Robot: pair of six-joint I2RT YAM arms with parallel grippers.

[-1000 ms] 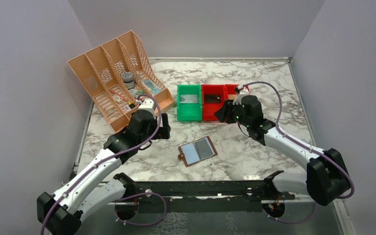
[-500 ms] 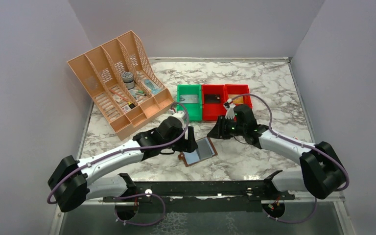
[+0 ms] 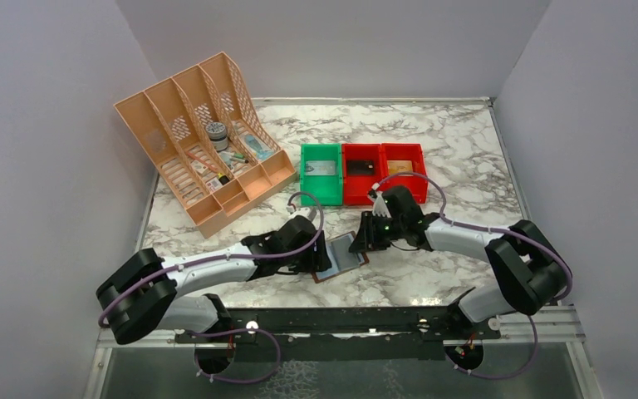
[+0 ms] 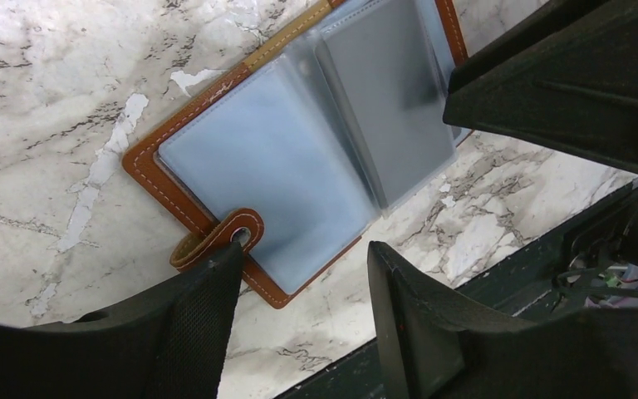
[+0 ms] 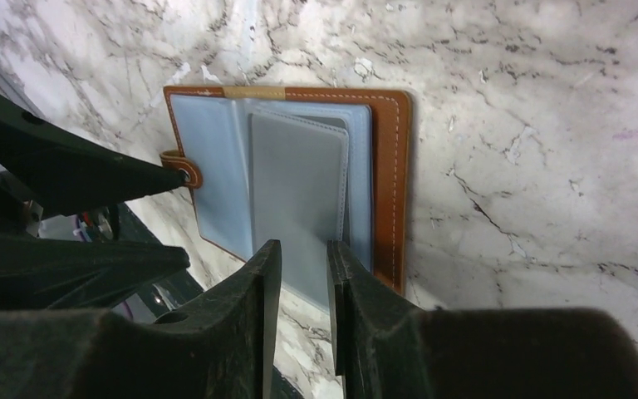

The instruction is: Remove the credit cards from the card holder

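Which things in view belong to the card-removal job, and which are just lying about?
Job in hand:
- card holder, lying open
- credit cards, in the bins
- green bin
- red bins

Just lying about:
- orange file rack

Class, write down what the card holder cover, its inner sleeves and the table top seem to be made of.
Card holder cover: seemingly leather or imitation, matte tan with pale edge stitching. Inner sleeves: probably soft plastic, grey-blue, slightly glossy and translucent. Table top: white with grey veins, marble look; stone or laminate, unclear.
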